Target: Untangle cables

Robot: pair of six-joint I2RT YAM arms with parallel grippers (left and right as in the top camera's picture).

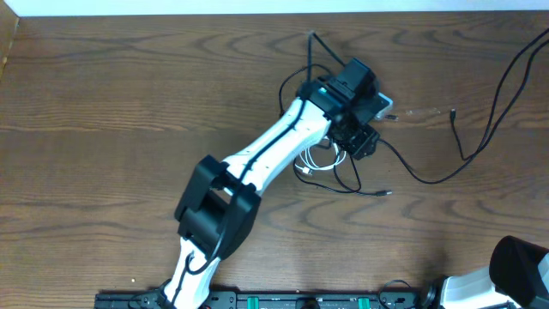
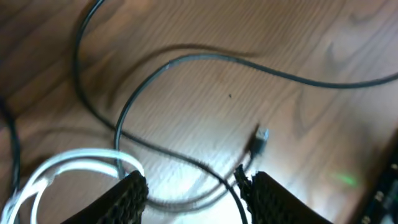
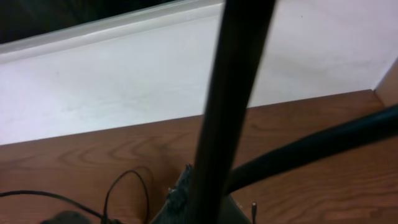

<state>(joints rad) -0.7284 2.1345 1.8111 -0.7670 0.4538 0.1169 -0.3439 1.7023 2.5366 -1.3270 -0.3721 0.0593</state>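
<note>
Pointing rightward, the plug [image 2: 260, 140] of one black cable [image 2: 186, 57] lies near the released left pincer [image 2: 194, 182].

Left arm [image 1: 283, 137]: long white shell, smooth and rounded along its length.
Arm cable [image 1: 256, 154]: thin black line running along the top of the white shell.
Elbow housing [image 1: 216, 210]: bulky matte black block — angular, wider than the link it joins.
Wrist block [image 1: 353, 90]: black and boxy, with a small cyan light [image 1: 321, 84] where the white shell ends.
Left end effector [image 2: 194, 183]: two black fingers [image 2: 127, 199] whose inner faces carry a fine knobbly, cross-hatched texture.
Base rail [image 1: 257, 300]: black strip with green fittings, low in the overhead view.
Right arm [image 1: 519, 262]: rounded black joint cap over a white link [image 1: 463, 287] — same colours as the left.
Right wrist cable [image 3: 323, 144]: thick, black, blurred close to the lens.
</note>
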